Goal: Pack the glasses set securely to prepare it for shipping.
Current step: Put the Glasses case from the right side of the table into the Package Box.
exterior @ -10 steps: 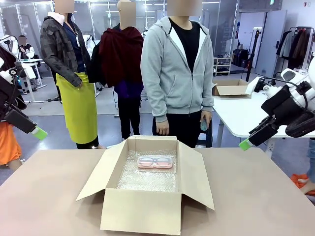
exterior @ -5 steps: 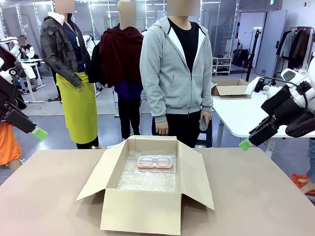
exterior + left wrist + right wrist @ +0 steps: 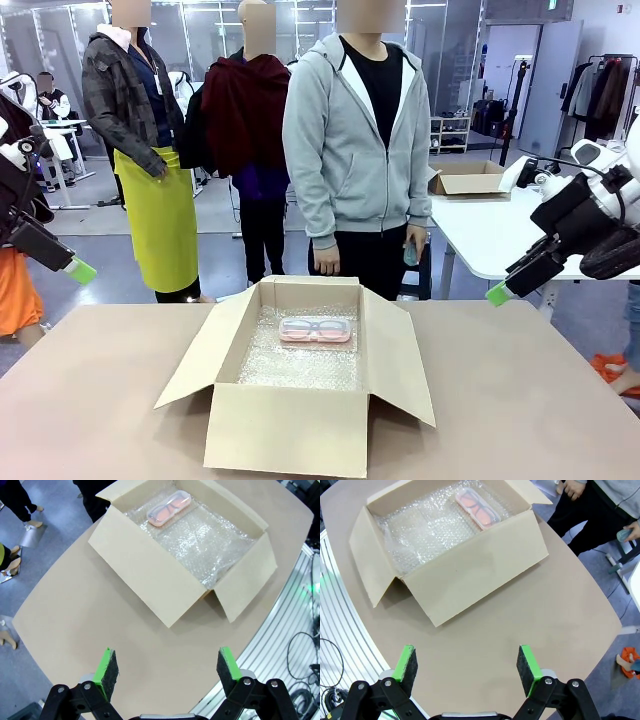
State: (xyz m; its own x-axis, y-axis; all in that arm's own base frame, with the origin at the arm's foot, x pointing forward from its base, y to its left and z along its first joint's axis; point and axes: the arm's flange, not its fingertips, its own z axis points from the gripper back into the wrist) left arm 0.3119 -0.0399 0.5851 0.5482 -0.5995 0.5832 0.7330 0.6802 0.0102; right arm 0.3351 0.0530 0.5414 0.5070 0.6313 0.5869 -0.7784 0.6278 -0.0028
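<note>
A pink-based glasses case (image 3: 316, 330) with a clear lid lies on bubble wrap at the far end of an open cardboard box (image 3: 300, 430) in the middle of the table; spectacles show inside it. The case (image 3: 169, 509) is also seen in the left wrist view, and the case (image 3: 477, 508) in the right wrist view. My left gripper (image 3: 169, 667) hangs open high above the table's left side, well clear of the box (image 3: 150, 572). My right gripper (image 3: 466, 664) hangs open high over the right side, apart from the box (image 3: 470, 575). A person in a grey hoodie stands behind the box, holding a mint-green object (image 3: 413, 255) at the side.
Bubble wrap (image 3: 300, 365) lines the box floor. All flaps of the box stand open. Bare tabletop (image 3: 520, 400) surrounds the box. Dressed mannequins stand behind, and a white table (image 3: 490, 235) with another box is at the back right.
The person in the grey hoodie has shifted slightly to the left. Both arms and the case are still.
</note>
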